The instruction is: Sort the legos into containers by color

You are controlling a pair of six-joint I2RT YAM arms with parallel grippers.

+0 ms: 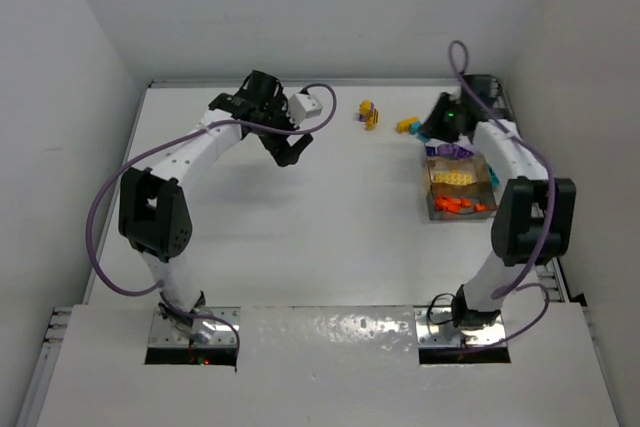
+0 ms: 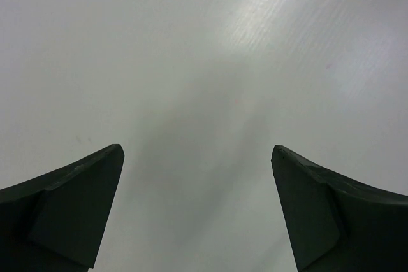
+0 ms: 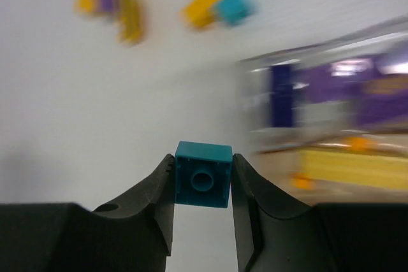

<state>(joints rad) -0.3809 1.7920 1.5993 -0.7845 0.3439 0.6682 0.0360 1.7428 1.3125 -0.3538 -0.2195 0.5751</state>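
Right end effector [image 3: 203,169]: your fingers pinch a teal brick [image 3: 203,183] between their tips, just beside the purple end of the container [image 1: 431,197].
Compartments: purple, yellow and orange legos lie apart, by color.
Loose legos: a yellow-purple clump [image 1: 368,114] and a yellow-teal piece [image 1: 408,125] lie on the tabletop [image 1: 340,207], beyond the held brick.
Left end effector [image 2: 197,157]: spread wide, holding nothing, well apart from the legos.

**Two white-and-black arms**

The left arm [image 1: 195,152] and right arm [image 1: 503,150] share one build: white links, black joint housings. A purple cable [image 1: 93,227] trails along each. Bases end in shiny metal plates [image 1: 225,332]. The fingers [image 3: 150,202] are dark, matte and tapered.
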